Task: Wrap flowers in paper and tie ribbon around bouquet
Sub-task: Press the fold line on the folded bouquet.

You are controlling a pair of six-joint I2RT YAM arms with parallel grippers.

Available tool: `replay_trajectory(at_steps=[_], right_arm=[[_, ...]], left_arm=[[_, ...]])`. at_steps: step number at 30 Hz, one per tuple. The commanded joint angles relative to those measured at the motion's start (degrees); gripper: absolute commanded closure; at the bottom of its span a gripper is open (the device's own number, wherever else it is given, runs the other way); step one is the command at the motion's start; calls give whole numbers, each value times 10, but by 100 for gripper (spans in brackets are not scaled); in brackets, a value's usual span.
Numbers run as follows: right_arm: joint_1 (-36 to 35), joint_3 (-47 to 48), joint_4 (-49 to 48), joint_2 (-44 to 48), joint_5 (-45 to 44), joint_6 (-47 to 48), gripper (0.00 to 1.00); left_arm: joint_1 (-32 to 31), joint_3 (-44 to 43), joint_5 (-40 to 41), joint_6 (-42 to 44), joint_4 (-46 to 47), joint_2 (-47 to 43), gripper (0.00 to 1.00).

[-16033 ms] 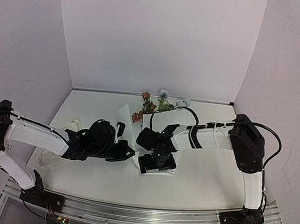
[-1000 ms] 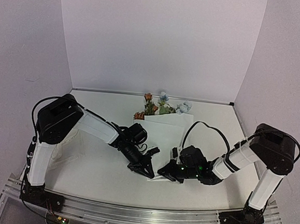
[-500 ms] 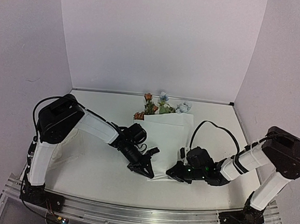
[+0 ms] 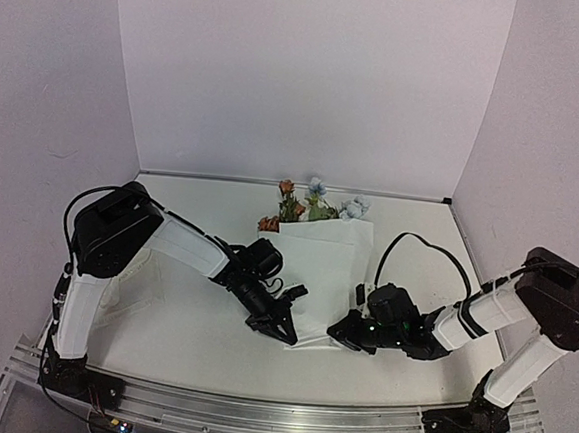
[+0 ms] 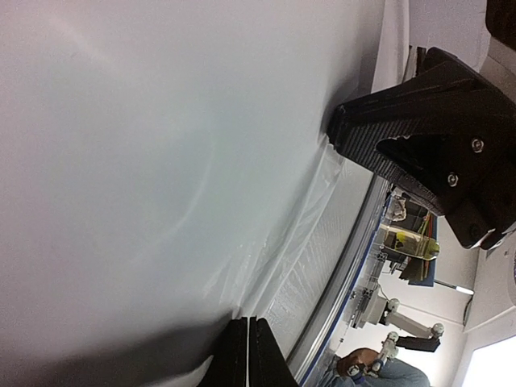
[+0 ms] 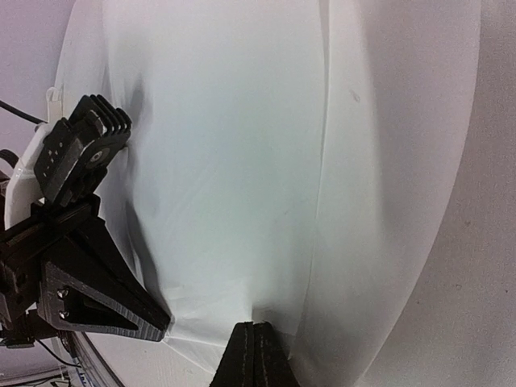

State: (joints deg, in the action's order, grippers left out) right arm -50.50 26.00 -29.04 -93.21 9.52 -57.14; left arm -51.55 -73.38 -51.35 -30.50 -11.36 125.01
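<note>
The white paper (image 4: 317,269) lies folded over the flowers (image 4: 309,204), whose orange and pale blue blooms stick out past its far edge. My left gripper (image 4: 282,332) sits at the paper's near left corner. In the left wrist view it (image 5: 247,321) is shut, with a thin white edge of paper (image 5: 161,145) pinched between the fingers. My right gripper (image 4: 340,331) is at the near right part of the sheet. In the right wrist view it (image 6: 255,325) is shut, and the paper (image 6: 242,161) puckers at its tips. The ribbon (image 4: 122,300) shows faintly by the left arm.
The metal rail (image 4: 254,414) runs along the table's near edge behind both arm bases. White walls (image 4: 310,78) close in the back and sides. Both grippers work low and close together, with the right gripper (image 5: 347,129) plain in the left wrist view.
My right gripper has slid a little to the right along the paper's near edge, and the sheet there spreads wider. The left gripper has stayed in place.
</note>
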Motion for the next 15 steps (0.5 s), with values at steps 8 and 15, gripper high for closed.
replay_trajectory(at_steps=[8, 15], right_arm=[[12, -40, 64, -1, -67, 4, 100], [12, -44, 63, -5, -50, 16, 98]], left_arm=[[15, 27, 73, -12, -32, 26, 96], [17, 25, 78, -14, -29, 24, 97]])
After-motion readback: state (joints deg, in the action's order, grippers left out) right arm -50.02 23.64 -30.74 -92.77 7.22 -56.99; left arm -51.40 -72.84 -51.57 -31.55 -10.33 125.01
